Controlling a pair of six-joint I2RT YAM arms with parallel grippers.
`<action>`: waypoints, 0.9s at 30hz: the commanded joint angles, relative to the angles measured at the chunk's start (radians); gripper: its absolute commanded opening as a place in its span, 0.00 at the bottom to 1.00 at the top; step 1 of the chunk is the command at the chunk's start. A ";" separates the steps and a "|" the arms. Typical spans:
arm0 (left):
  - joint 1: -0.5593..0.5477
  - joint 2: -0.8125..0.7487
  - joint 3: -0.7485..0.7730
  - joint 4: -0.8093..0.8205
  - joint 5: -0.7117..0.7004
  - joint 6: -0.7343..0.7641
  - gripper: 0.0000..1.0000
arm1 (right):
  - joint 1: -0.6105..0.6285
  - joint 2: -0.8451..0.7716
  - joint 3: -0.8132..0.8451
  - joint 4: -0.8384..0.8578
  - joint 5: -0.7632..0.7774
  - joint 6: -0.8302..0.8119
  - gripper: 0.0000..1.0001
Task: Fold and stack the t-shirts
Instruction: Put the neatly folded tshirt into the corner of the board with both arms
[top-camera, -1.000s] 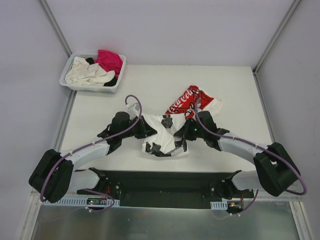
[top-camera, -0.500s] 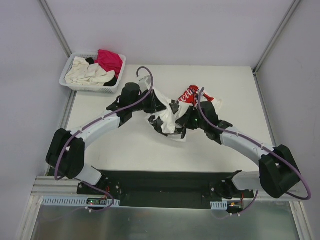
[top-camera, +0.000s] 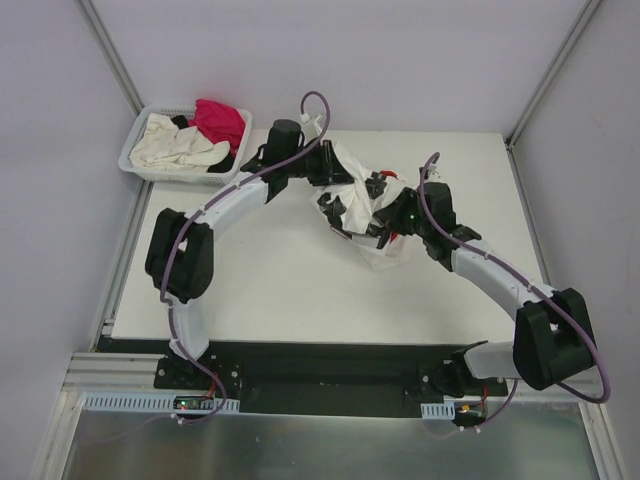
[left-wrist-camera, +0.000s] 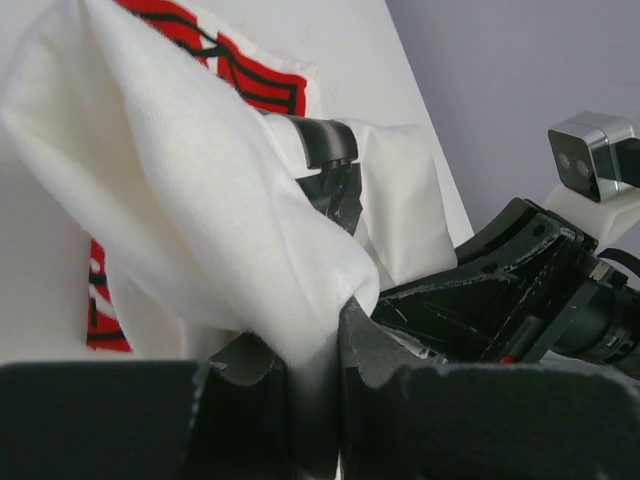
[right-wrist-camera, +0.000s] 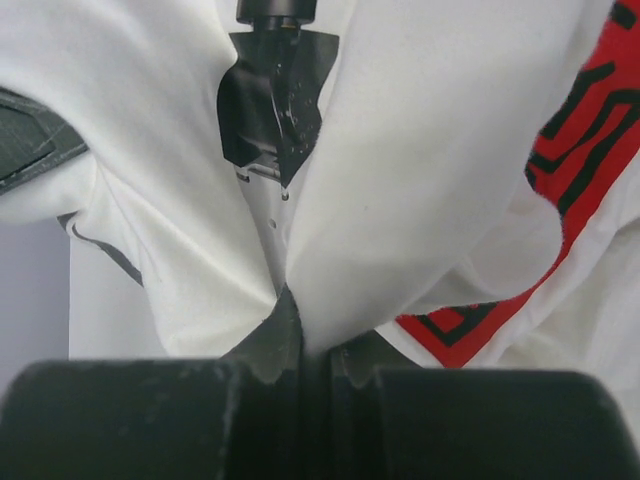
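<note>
Running along the bottom of the top view, a black rail (top-camera: 320, 378) carries both arm bases. Above it the white table (top-camera: 260, 290) lies bare up to mid-frame. The left arm (top-camera: 225, 205) climbs from lower left and bends right across the table's upper part. The right arm (top-camera: 490, 275) slants up from lower right toward centre. In the upper left corner a white slotted basket (top-camera: 133, 152) sits at the table's corner, well apart from both claws. It holds a cream shirt (top-camera: 175, 145), a magenta shirt (top-camera: 220, 120) and some black cloth (top-camera: 228, 160).

A white shirt with black print hangs bunched between the claws just above frame centre. Its lower end seems to drape onto the table. The wrists and claws hide much of it from above.

The right claw (top-camera: 392, 215) sits at the bunch's lower right. In its wrist view the fingers are pressed together on a white fold that rises from bottom centre, with another shirt's red print at the right edge. The left claw (top-camera: 328, 172) sits at the bunch's upper left, farther up the frame. In its wrist view it pinches a fold at bottom centre. From there the cloth billows toward the upper left, red print shows beyond it, and the right arm fills the lower right.
</note>
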 joint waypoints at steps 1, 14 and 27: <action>0.028 0.121 0.213 0.045 0.066 0.010 0.00 | -0.032 0.044 0.056 -0.036 -0.003 -0.036 0.01; 0.032 0.418 0.570 0.039 0.177 -0.061 0.00 | -0.098 0.114 0.107 -0.033 0.023 -0.025 0.01; 0.018 0.529 0.672 0.048 0.194 -0.096 0.00 | -0.207 0.095 0.093 -0.030 0.028 -0.027 0.01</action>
